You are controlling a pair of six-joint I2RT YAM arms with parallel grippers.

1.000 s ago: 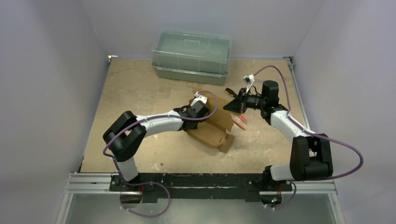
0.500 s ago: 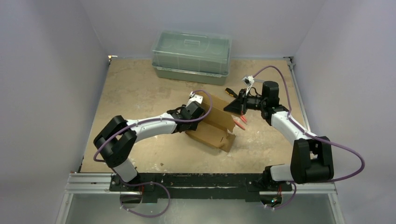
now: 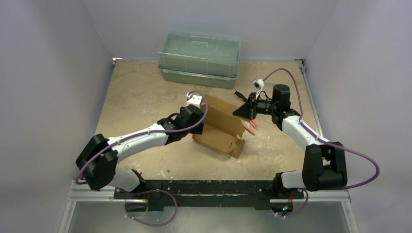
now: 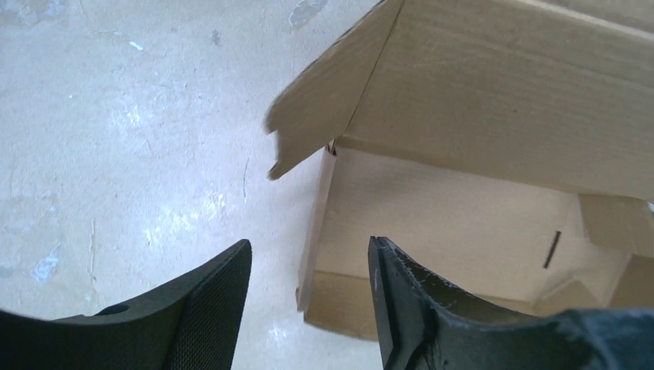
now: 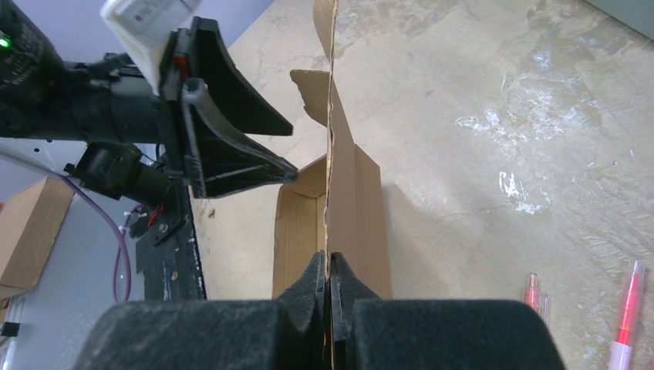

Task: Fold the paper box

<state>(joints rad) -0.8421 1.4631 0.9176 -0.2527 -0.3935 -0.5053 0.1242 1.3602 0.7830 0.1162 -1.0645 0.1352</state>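
Note:
The paper box [image 3: 219,127] is a brown, partly folded carton in the middle of the table, with one long panel standing up. My right gripper [image 3: 244,109] is shut on the top edge of that upright panel [image 5: 332,154], and the thin cardboard runs between its jaws [image 5: 329,266]. My left gripper [image 3: 200,120] hovers just left of the box, open and holding nothing. In the left wrist view its fingers [image 4: 224,293] stand apart above the table, with the box's open corner [image 4: 463,146] beyond them. The right wrist view shows the left gripper [image 5: 266,154] close to the panel.
A large translucent green-grey lidded container [image 3: 199,58] stands at the back of the table. Two red pens [image 3: 250,127] lie just right of the box, also in the right wrist view as pens [image 5: 626,308]. Purple cables loop off both arms.
My left gripper has opened and risen a little, its elbow swinging out left. The right gripper keeps its hold, and more of the upright panel now shows.

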